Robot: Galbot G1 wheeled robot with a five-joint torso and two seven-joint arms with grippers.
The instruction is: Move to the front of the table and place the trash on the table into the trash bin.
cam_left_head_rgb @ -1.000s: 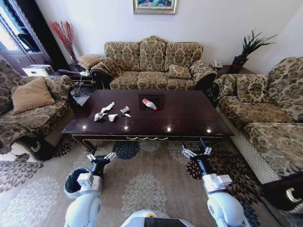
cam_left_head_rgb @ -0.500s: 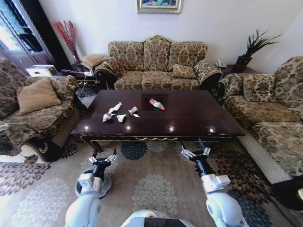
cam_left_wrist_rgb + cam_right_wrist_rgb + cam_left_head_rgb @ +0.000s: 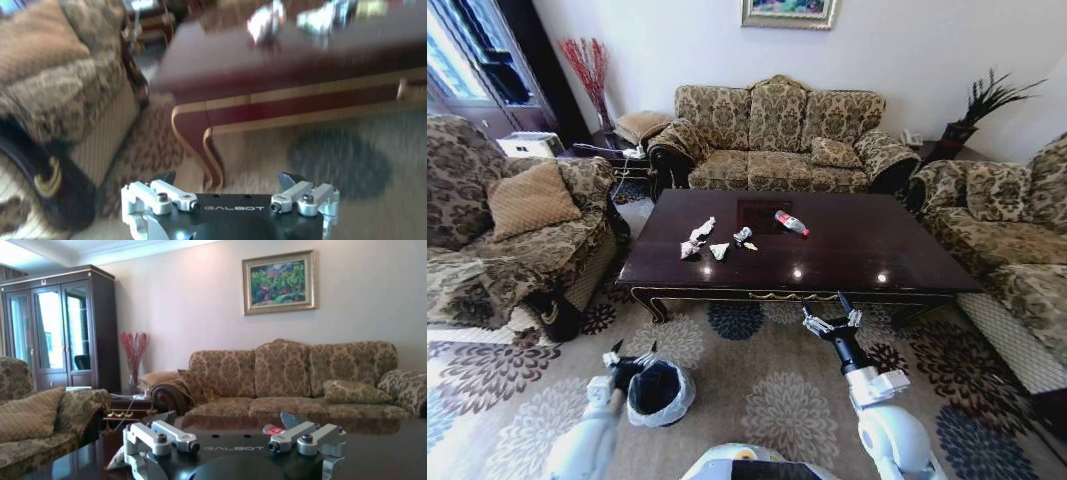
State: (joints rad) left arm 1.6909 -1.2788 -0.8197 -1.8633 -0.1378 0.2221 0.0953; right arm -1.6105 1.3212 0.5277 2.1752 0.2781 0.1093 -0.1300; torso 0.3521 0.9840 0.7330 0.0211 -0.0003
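The table (image 3: 877, 245) of dark glossy wood stands ahead of me. On its left half lie the trash: crumpled white paper wads (image 3: 697, 240), a silvery wrapper (image 3: 743, 236) and a clear bottle with a red label (image 3: 791, 223). The black trash bin (image 3: 679, 400) with its whitish bag sits on the carpet at lower left. My left gripper (image 3: 630, 352) hangs open just above the bin's left edge, empty. My right gripper (image 3: 829, 318) is open in front of the table's edge. The left wrist view shows the open gripper (image 3: 228, 178), the table's leg (image 3: 207, 150) and paper wads (image 3: 263, 22). The right wrist view shows the open gripper (image 3: 229, 417) and the bottle (image 3: 273, 429).
A patterned sofa (image 3: 777, 140) stands behind the table, an armchair (image 3: 497, 240) to the left, another sofa (image 3: 1017, 250) to the right. A small side table (image 3: 617, 155) sits at the back left. Patterned carpet (image 3: 757, 400) lies between me and the table.
The whole head view has shifted right, so the camera moved. The trash bin has come into fuller view at lower left. Both grippers stay open and empty.
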